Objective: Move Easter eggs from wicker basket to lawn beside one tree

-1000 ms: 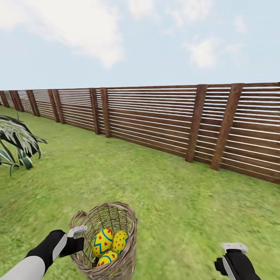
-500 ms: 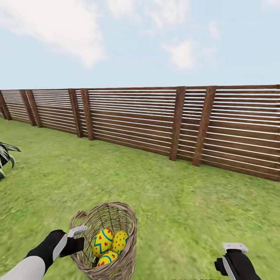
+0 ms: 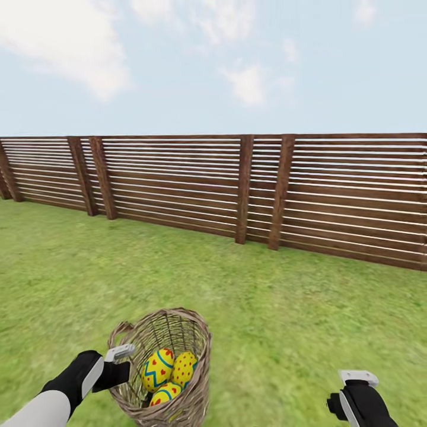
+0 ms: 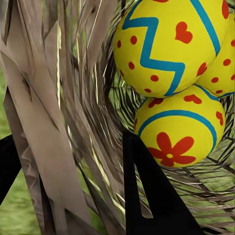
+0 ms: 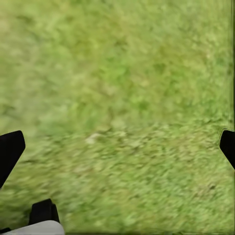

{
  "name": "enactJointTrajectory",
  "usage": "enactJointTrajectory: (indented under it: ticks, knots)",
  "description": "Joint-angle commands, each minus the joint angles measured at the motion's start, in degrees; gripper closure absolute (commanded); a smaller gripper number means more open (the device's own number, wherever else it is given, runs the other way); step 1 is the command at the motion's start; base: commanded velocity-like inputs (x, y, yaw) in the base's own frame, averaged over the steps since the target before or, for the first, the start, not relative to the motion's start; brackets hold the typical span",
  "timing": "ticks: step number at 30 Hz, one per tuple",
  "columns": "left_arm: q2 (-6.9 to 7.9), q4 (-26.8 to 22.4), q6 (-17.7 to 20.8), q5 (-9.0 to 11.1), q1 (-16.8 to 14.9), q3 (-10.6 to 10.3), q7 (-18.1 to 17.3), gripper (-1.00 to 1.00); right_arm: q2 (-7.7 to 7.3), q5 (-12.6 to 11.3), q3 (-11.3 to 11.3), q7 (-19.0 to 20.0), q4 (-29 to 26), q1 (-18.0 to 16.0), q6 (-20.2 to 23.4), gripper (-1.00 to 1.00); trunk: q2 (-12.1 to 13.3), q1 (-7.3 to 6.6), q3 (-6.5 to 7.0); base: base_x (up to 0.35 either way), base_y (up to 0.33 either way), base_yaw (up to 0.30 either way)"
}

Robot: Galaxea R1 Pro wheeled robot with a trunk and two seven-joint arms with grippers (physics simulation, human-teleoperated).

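Progress: none placed | three yellow zigzag-and-dot painted Easter eggs (image 3: 164, 375) inside brown open-weave wicker basket (image 3: 196, 398) | left gripper (image 3: 121, 363) clamped on basket wall | right gripper (image 3: 356, 379) spread, empty | no tree visible.

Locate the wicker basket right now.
In the head view the wicker basket sits low and left of centre above the lawn, the left gripper clamped on its wall, with three Easter eggs inside.
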Motion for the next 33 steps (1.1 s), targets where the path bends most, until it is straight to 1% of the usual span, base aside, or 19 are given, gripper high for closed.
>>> enactJointTrajectory:
  ticks: [1, 7, 12, 15, 17, 33]
  knots:
    - [-0.01, -0.13, 0.44, 0.76, -0.01, 0.4, -0.06, 1.0, 0.0, -0.04, 0.04, -0.11, -0.03, -0.05, 0.25, -1.0, 0.38, -0.23, 0.12, 0.0, 0.0, -0.282]
    - [0.05, -0.13, 0.44, 0.76, -0.01, 0.4, -0.06, 1.0, 0.0, -0.04, 0.04, -0.11, -0.03, -0.04, 0.25, -1.0, 2.78, -1.55, 1.2, 0.0, 0.0, -0.282]
    - [0.06, -0.13, 0.44, 0.76, -0.01, 0.4, -0.06, 1.0, -0.3, -0.06, -0.07, -0.11, -0.03, -0.04, 0.25, -1.0, 4.79, -2.65, 2.1, 0.0, 0.0, -0.282]
    - [0.01, -0.13, 0.44, 0.76, -0.01, 0.4, -0.06, 1.0, -0.98, -0.15, -0.07, -0.03, -0.11, -0.05, 0.27, -1.0, 5.99, -3.3, 2.64, 0.0, 0.0, -0.282]
    - [0.06, -0.13, 0.44, 0.76, -0.01, 0.4, -0.06, 1.0, -1.15, -0.16, -0.1, -0.02, -0.12, -0.03, 0.29, -1.0, 6.8, -3.74, 3.0, 0.0, 0.0, -0.282]
    - [-0.02, -0.13, 0.44, 0.76, -0.01, 0.4, -0.12, 1.0, -1.15, -0.13, -0.05, -0.02, -0.12, -0.05, 0.27, -1.0, 13.21, -7.26, 5.87, 0.0, 0.0, -0.282]
